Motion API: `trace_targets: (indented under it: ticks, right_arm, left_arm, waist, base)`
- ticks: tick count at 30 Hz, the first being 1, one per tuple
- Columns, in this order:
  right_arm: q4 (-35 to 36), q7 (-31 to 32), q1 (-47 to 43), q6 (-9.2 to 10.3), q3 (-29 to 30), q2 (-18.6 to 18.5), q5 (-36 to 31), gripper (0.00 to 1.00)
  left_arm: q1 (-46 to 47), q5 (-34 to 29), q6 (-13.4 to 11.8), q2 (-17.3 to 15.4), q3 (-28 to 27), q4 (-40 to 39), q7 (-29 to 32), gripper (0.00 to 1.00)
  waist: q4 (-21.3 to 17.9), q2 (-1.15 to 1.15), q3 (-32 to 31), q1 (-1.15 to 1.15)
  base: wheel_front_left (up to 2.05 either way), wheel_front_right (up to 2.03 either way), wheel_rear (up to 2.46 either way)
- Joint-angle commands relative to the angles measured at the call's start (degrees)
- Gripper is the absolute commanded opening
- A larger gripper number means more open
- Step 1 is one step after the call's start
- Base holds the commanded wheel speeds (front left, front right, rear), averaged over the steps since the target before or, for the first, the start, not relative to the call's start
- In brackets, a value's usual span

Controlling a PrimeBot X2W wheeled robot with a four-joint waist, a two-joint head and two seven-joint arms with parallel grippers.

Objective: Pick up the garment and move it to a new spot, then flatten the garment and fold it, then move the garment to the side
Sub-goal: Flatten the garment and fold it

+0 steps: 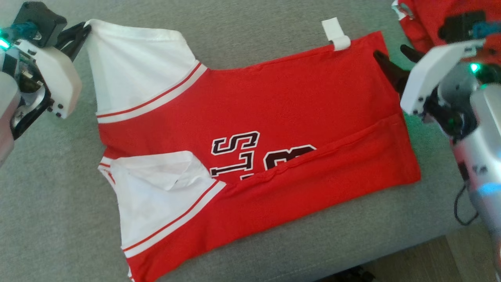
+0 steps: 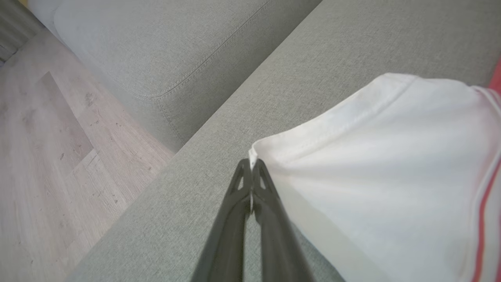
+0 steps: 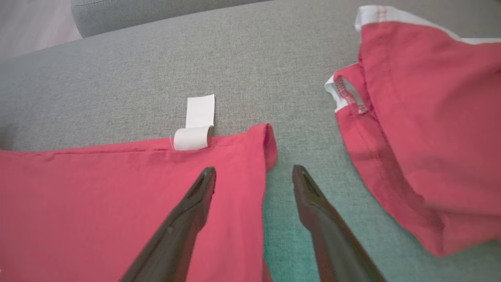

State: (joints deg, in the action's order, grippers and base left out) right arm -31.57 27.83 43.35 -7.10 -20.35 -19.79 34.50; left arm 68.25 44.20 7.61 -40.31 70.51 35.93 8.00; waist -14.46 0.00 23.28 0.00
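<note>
Over sofa, left end effector pinches garment, right end effector splayed.

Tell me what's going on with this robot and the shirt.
A two-armed robot is folding a red and white jersey spread on a grey sofa. Its left gripper is shut on the corner of one white sleeve. The right gripper is open, with one finger over the red hem corner near the white tag and the other over the cushion. The jersey's near edge is already folded across the lettering. A second red garment lies off to the right.
</note>
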Motion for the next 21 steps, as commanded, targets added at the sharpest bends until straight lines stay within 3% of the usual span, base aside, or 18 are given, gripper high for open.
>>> trace_targets:
  ticks: [1, 9, 17, 21]
  right_arm:
    - [-0.27, 0.99, 2.05, -0.39, -0.78, 0.08, 0.84, 1.00]
    - [-9.79, 1.68, 9.16, -0.39, -3.75, 1.47, 3.35, 1.00]
    - [-14.40, -0.44, 12.63, -0.39, -7.09, 1.75, 6.35, 1.00]
    - [-15.80, -1.82, 13.66, -0.39, -8.82, 1.35, 7.60, 0.93]
  left_arm:
    - [3.95, 0.12, -0.13, -1.92, -2.20, -0.49, -0.32, 0.00]
    - [5.54, 0.99, -0.13, -1.31, -0.59, -0.55, -0.59, 0.00]
    - [6.82, 1.92, -0.12, -0.84, 0.60, -0.82, -0.72, 0.00]
    - [7.13, 2.21, -0.12, -0.45, 1.06, -0.82, -0.83, 0.00]
  waist:
    - [0.65, 0.00, 0.41, 0.00]
    - [2.37, 0.00, 1.21, 0.00]
    - [3.41, 0.00, 1.81, 0.00]
    - [3.90, 0.00, 2.03, 0.00]
  base:
    - [0.00, 0.00, 0.00]
    - [0.00, 0.00, 0.00]
    - [0.00, 0.00, 0.00]
    - [0.00, 0.00, 0.00]
